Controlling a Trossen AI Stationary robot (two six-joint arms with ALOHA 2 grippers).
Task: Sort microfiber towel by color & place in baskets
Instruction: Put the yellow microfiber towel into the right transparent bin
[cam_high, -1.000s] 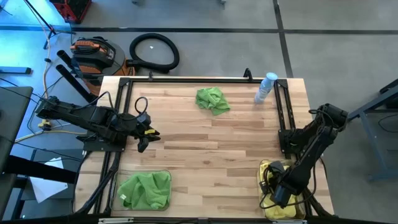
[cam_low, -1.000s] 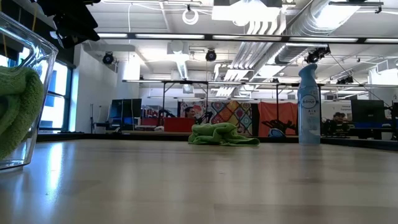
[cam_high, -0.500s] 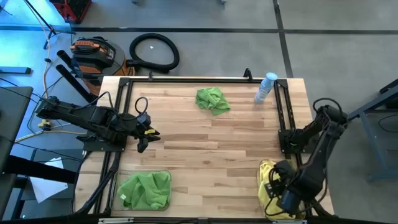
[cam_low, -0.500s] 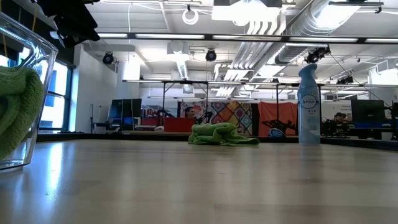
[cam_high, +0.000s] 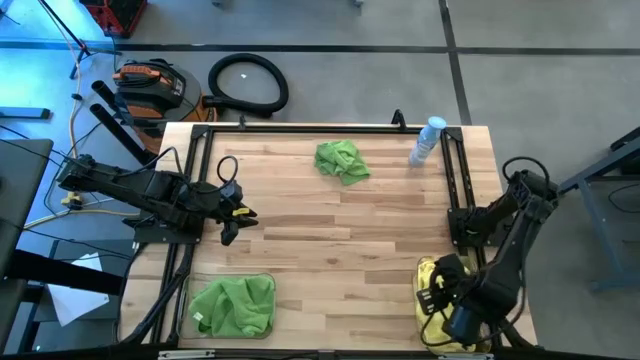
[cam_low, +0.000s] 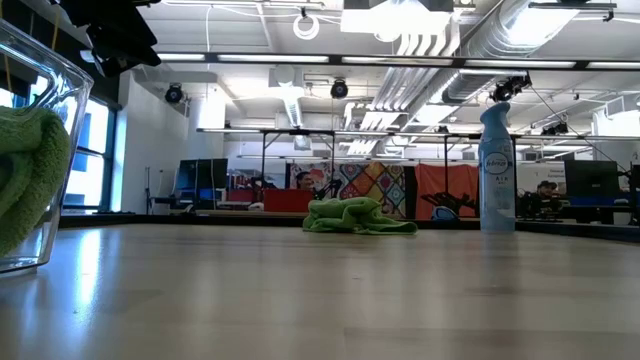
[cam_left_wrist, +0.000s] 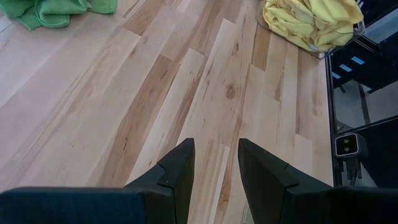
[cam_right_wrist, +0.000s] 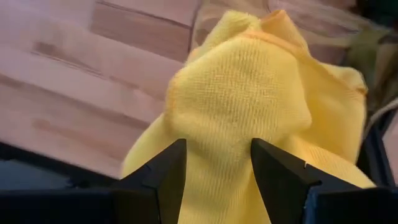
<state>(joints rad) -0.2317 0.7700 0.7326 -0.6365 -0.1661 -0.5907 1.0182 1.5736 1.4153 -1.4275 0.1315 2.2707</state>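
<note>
One fuzzy yellow cloth (cam_right_wrist: 249, 112), right claw (cam_right_wrist: 214, 168) spread

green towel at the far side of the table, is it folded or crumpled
Crumpled: the green towel lies in a loose, uneven heap on the bare table, outside both baskets.

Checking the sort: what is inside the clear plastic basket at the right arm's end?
Bright yellow microfiber towels fill the clear basket. The right gripper hangs over them, fingers apart, and the arm covers most of the basket, hiding anything underneath.
</note>
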